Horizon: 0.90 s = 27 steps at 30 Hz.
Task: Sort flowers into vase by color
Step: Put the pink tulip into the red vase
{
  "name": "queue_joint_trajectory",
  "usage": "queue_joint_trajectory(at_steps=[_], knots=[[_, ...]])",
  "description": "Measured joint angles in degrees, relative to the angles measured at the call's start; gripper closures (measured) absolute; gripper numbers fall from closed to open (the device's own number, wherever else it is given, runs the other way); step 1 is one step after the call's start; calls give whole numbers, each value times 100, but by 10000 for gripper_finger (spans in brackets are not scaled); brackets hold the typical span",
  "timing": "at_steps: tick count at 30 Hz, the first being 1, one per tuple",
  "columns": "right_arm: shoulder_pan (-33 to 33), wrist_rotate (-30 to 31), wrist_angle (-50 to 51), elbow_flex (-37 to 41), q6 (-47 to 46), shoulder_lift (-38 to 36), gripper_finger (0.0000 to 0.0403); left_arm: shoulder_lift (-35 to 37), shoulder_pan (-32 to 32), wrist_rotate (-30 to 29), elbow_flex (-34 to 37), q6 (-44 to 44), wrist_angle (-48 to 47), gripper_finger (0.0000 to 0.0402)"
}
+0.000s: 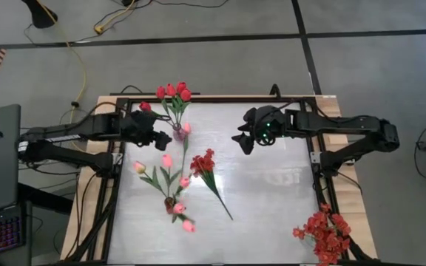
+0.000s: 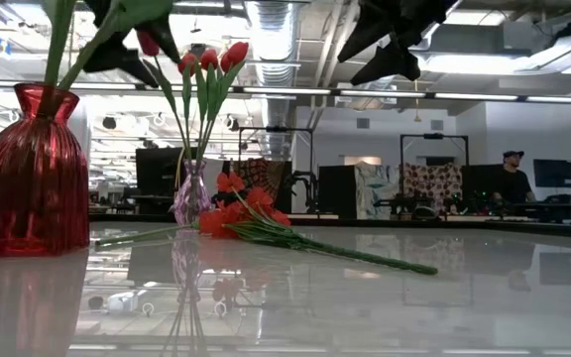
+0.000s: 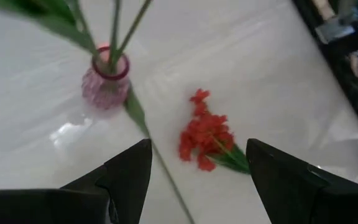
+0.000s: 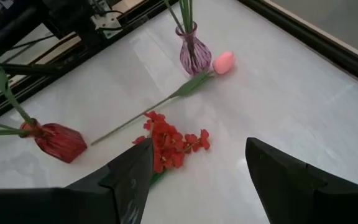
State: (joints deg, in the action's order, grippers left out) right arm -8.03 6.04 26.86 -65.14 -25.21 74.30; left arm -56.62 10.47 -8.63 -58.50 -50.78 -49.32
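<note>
Glossy white tabletop (image 1: 272, 214): red clustered-blossom spray (image 1: 204, 163) lies at centre, small pink glass vase (image 1: 177, 134) at its 11 o'clock; left gripper (image 1: 156, 137) and right gripper (image 1: 244, 142) both hover part open, empty.

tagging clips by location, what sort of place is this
Probably a robotics lab or open-plan workshop. The low view shows exposed ceiling ducts, desks with dark monitors and a person seated beyond the glossy white table; the high view shows loose yellow cable on grey floor.

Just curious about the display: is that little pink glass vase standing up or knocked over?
Upright. The pink vase stands on its base on the table, and the red tulips rise straight up out of its neck.
</note>
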Motion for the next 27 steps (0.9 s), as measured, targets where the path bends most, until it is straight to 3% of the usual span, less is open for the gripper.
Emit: queue_joint_trajectory(at_steps=[5, 10, 18, 27], knots=[[-47, -2, 12, 0, 22, 0, 121, 110, 6, -182, -327, 127, -348, 152], [-81, -2, 11, 0, 22, 0, 121, -29, 8, -519, -167, 84, -786, 152], [-79, -2, 12, 0, 22, 0, 121, -567, -1, -46, 448, -167, -161, 152], [22, -2, 180, 0, 43, 0, 121, -1332, -309, -259, 813, -612, 482, 152]])
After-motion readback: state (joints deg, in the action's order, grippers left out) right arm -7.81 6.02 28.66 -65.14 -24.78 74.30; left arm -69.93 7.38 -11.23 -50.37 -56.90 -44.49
